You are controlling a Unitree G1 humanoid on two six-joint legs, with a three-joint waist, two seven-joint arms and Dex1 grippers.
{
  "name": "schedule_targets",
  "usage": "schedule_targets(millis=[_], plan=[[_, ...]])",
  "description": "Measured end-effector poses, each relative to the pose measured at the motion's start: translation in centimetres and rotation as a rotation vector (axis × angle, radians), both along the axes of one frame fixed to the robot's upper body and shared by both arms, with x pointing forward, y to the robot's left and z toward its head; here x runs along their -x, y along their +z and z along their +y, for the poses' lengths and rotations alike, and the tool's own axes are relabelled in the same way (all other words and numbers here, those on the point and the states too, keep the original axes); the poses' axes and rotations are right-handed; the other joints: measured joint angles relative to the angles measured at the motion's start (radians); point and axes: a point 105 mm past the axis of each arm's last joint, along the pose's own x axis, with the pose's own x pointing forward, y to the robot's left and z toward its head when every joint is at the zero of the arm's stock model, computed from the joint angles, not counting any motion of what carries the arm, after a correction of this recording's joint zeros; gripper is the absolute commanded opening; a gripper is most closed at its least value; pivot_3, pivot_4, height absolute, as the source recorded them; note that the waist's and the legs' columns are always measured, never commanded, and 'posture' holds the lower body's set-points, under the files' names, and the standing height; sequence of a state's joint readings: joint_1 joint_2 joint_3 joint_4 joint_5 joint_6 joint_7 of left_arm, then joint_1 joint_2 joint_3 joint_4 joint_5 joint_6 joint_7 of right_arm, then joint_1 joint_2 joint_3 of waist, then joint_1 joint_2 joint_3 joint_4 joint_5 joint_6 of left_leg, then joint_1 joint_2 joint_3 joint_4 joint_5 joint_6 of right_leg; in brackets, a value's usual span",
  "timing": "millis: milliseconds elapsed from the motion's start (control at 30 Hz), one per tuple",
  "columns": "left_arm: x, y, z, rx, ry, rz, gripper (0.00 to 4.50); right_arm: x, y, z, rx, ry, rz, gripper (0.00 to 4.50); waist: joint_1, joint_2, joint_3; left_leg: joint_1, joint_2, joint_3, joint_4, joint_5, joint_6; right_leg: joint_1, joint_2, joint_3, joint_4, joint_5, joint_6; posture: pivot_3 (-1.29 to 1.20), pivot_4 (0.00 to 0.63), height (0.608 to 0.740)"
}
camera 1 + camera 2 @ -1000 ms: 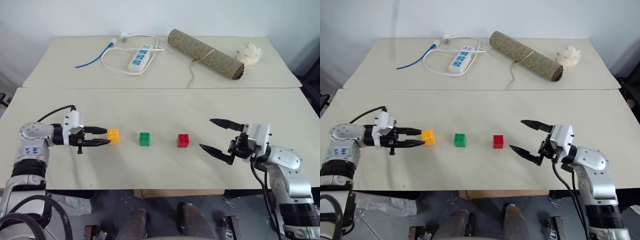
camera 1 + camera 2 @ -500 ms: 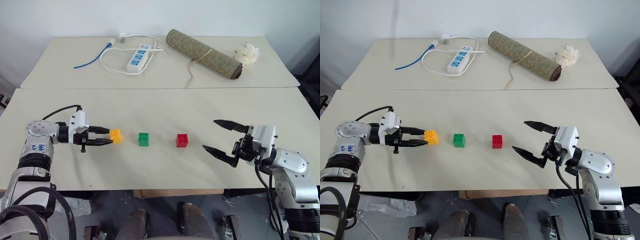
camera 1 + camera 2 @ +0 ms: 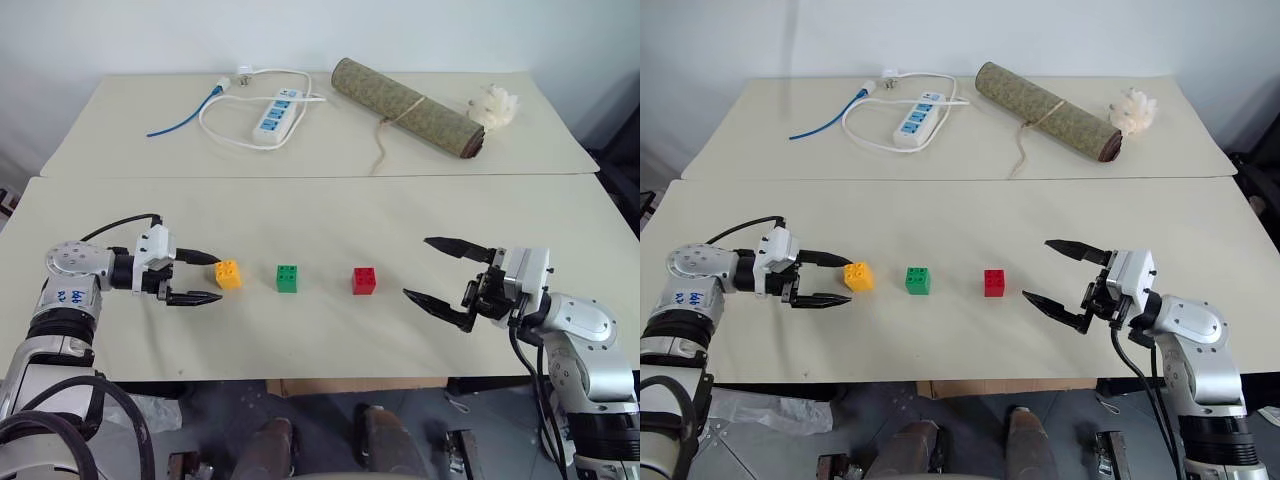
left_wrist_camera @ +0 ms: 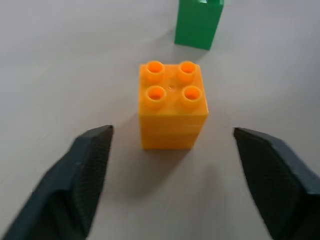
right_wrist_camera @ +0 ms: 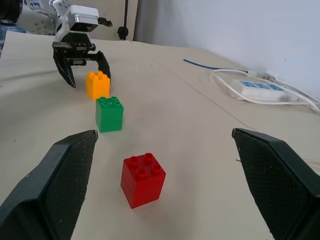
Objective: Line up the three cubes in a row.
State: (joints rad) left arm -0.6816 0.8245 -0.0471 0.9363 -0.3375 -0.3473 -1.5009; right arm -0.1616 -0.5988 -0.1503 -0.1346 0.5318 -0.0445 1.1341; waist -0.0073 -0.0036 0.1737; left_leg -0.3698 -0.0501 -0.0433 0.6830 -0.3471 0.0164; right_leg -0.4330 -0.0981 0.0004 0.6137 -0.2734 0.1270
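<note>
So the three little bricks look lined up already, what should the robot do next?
Probably draw the left gripper straight back from the orange-yellow brick. Its fingers stand open either side of that brick, which sits on the table in a row with the green brick and red brick. Any sideways drift might nudge it out of line.

Blue handwritten marks sit on the left arm's silver cylindrical joint housing (image 3: 70, 295), too small to read; nothing else carries text.
</note>
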Motion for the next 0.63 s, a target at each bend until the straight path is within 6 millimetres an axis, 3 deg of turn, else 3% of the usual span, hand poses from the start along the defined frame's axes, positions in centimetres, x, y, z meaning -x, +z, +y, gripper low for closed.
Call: schedule_targets(millis=[200,333,433,533,633], plan=[[3.1,1.8,3.2,0.131,0.159,-0.127,4.24,0.0,0.0,-1.2,0.088,0.116,0.082,4.5,-0.01,0.001,0.001,0.0,0.001,0.001,0.0,-0.001,0.0,-0.001,-0.007,0.003,0.0,0.0,0.0,0.0,0.15,0.74],[4.3,4.1,2.6,0.184,0.202,-0.225,4.24,-0.1,1.6,-0.8,0.154,0.204,0.016,4.5,0.001,0.001,0.001,0.001,0.002,-0.002,0.0,0.0,-0.001,0.002,-0.007,0.004,-0.002,0.0,0.0,0.0,0.15,0.74],[4.6,5.6,2.1,0.207,0.236,-0.278,4.24,-0.3,1.1,-0.8,0.198,0.242,0.007,4.5,0.014,0.001,0.001,0.001,0.002,-0.004,0.0,-0.001,-0.001,0.003,-0.007,0.003,-0.003,0.0,-0.001,0.0,0.15,0.74],[4.8,5.0,2.6,0.215,0.272,-0.235,4.24,-0.7,-0.3,-1.1,0.215,0.251,0.019,4.5,0.009,0.001,0.001,0.001,0.001,-0.001,0.0,-0.001,-0.001,0.002,-0.006,0.001,-0.002,0.0,-0.001,0.0,0.15,0.74],[4.6,4.8,2.7,0.219,0.3,-0.22,4.24,-1.3,-0.3,-0.8,0.2,0.253,-0.043,4.5,0.004,0.001,0.001,0.001,0.001,-0.001,0.0,-0.001,-0.001,0.002,-0.005,0.0,-0.002,0.0,-0.001,0.0,0.15,0.74]])
